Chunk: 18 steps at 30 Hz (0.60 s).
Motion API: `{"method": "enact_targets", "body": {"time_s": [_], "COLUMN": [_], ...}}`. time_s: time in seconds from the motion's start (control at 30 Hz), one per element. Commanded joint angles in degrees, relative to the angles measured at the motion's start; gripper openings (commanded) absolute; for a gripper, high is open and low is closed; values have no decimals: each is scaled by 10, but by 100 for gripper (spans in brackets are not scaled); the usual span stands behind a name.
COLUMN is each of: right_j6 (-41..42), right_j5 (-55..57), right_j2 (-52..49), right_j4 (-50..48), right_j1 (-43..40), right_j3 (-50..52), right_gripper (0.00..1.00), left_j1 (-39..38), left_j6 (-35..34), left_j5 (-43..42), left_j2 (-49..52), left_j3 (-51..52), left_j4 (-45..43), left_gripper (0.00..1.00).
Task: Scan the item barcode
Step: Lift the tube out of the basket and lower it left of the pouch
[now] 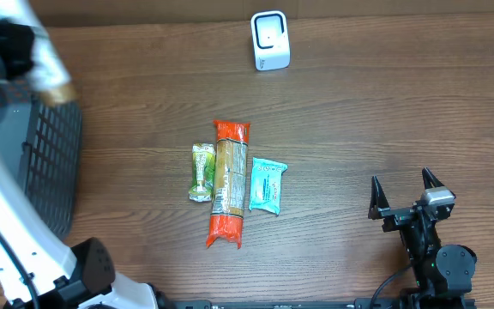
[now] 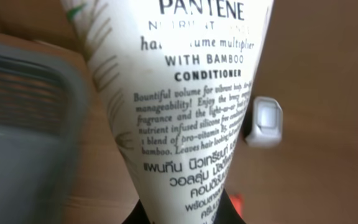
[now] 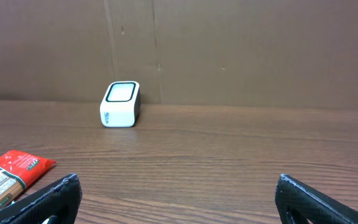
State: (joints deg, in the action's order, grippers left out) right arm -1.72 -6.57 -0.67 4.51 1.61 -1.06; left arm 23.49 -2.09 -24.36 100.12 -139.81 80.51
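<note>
Wooden table [image 1: 358, 112] | basket [image 1: 54, 163] contents unclear | left fingers [image 2: 227, 211] clamp conditioner tube [image 2: 179, 106] | right fingers [image 3: 55, 199] wide

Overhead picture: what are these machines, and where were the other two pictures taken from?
Two robot arms work at a wooden table. The overhead picture looks straight down; the other two come from cameras on each wrist. The left gripper is shut on a white conditioner tube, filling its wrist view. The right gripper is open and empty. On the table lie an orange packet, a green packet and a blue packet, side by side. The white box at the far edge is probably the barcode scanner. A dark basket sits at the table's left side.
</note>
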Motion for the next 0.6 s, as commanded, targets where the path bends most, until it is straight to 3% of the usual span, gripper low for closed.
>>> {"method": "enact_targets", "body": {"time_s": [0.0, 0.23, 0.4, 0.57], "right_j6": [0, 0, 0, 0], "right_j5": [5, 5, 5, 5], "right_j2": [5, 5, 5, 5], "right_j4": [-3, -3, -3, -3], "right_j1": [3, 3, 3, 3], "right_j3": [6, 6, 6, 6], "right_gripper": [100, 100, 100, 100], "left_j1": [-80, -180, -234, -272], "left_j6": [67, 59, 28, -24], "left_j5": [-20, 39, 59, 154], "left_j2": [7, 83, 114, 130], "left_j3": [-9, -8, 54, 151], "left_j4": [38, 163, 152, 135], "left_gripper": [4, 4, 4, 4]}}
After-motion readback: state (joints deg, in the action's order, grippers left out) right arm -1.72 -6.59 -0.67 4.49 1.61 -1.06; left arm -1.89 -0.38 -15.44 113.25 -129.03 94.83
